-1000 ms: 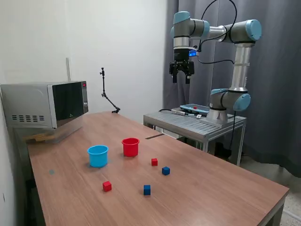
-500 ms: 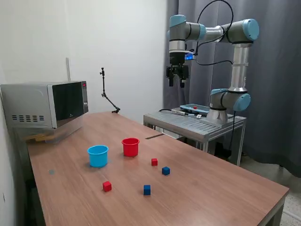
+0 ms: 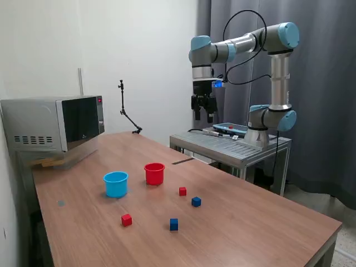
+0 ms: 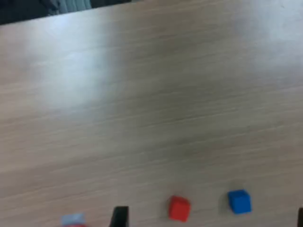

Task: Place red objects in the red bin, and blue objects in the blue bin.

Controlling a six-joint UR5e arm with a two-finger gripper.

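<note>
Wooden table (image 3: pixel 250 222) far below empty tool (image 3: pixel 202 115), fingers wide apart.

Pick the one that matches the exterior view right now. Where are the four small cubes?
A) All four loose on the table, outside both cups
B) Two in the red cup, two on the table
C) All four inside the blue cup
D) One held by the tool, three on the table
A: two red cubes and two blue cubes lie on the table, apart from the red cup and blue cup, while the tool hangs high above.
</note>
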